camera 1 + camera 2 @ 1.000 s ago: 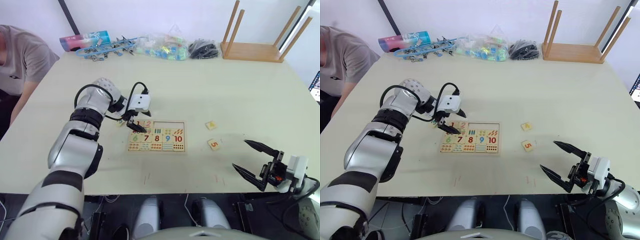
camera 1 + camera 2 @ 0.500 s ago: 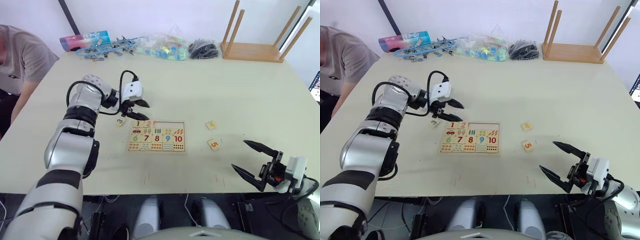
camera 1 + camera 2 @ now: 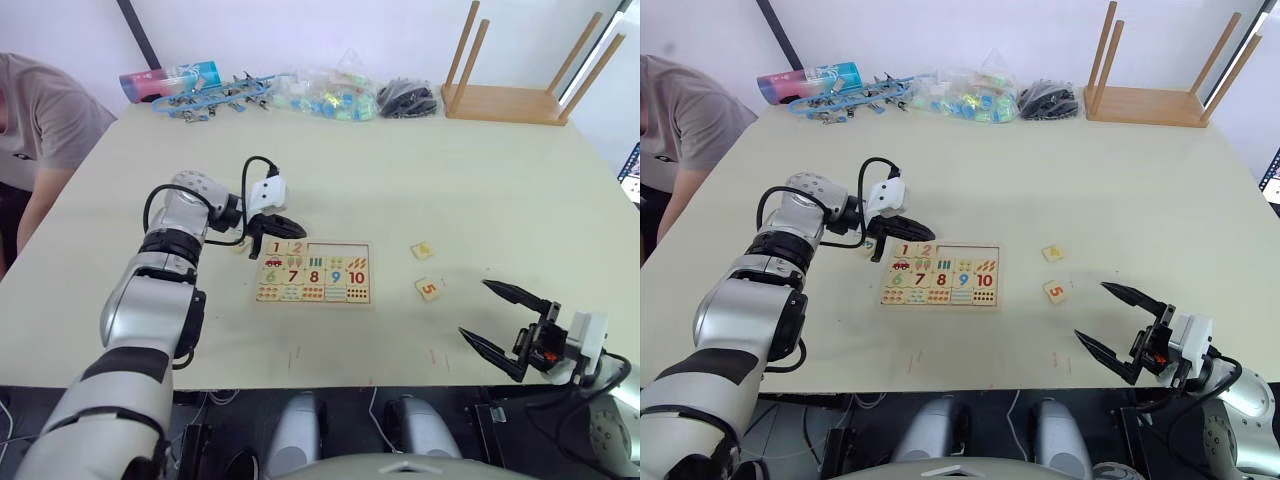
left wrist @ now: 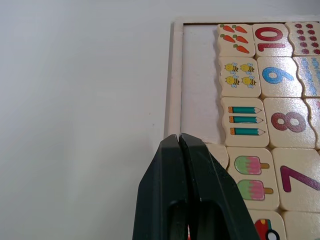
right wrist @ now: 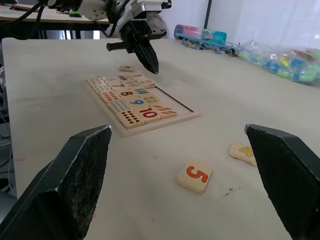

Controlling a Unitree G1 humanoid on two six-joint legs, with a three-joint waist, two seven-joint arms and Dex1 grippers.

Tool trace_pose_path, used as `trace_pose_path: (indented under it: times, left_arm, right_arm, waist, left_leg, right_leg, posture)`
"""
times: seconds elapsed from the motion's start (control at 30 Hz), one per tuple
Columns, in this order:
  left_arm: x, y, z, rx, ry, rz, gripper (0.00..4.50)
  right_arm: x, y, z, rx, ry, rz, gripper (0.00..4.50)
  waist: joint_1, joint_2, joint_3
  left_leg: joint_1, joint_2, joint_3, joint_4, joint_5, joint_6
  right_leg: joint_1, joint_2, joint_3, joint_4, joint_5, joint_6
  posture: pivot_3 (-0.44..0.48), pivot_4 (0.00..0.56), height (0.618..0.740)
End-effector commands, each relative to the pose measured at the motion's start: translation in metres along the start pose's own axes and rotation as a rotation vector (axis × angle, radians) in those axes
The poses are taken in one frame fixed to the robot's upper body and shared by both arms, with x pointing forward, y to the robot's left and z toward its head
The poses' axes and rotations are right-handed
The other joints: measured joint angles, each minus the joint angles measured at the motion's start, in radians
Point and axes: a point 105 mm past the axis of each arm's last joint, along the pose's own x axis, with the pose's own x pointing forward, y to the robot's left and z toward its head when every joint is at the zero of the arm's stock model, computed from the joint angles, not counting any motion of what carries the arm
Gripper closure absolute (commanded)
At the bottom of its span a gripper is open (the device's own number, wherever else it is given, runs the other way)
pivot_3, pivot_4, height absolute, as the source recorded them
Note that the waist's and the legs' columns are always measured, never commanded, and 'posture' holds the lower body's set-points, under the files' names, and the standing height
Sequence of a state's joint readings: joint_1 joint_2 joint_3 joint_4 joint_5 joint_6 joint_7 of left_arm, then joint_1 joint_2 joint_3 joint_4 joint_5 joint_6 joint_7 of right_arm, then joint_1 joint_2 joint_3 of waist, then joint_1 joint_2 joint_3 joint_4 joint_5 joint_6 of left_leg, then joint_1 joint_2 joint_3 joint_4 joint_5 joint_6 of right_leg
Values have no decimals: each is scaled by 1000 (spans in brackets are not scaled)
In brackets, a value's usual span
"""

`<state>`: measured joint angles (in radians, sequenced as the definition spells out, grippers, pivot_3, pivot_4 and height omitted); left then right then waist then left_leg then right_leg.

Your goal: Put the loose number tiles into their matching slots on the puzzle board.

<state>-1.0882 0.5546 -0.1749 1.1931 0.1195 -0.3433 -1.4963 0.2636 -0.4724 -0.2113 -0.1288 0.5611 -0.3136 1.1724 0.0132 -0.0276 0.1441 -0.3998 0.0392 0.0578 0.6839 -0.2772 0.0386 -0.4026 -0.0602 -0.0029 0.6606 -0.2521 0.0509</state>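
Just left of centre in your head view lies the puzzle board (image 3: 314, 272), a flat pale-wood rectangle with a thin raised frame, its long axis running left to right across the counter (image 3: 480, 180). Its top row holds the red 1 (image 3: 276, 247) and pink 2 (image 3: 297, 247); the three slots (image 3: 345, 249) to their right are bare wood. Your left end effector (image 3: 272, 222) is pinched closed, holding nothing, over the board's upper-left corner. The green 3 tile (image 3: 240, 243) lies just off that corner. The yellow 4 (image 3: 422, 250) and orange 5 (image 3: 428, 289) sit right of the board. Your right end effector (image 3: 502, 322) hangs wide open at lower right.
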Motion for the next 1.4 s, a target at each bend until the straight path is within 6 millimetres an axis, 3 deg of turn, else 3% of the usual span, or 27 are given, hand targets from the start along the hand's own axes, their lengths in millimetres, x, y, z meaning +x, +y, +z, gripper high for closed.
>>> trace_pose_path:
  times: [0.03, 1.4]
  left_arm:
    - [3, 4, 3, 52, 14, 25, 4432]
    - [3, 3, -5, 38, 37, 42, 4432]
  right_arm:
    - [-1, -3, 7, -37, -19, -7, 0]
    - [-2, -3, 6, -35, -14, -14, 0]
  waist:
    - [1, 0, 0]
    - [0, 0, 0]
  left_leg:
    - [0, 0, 0, 0, 0, 0]
    - [0, 0, 0, 0, 0, 0]
  right_leg:
    - [0, 0, 0, 0, 0, 0]
    - [0, 0, 0, 0, 0, 0]
  posture:
    - [0, 150, 737]
    - [0, 150, 737]
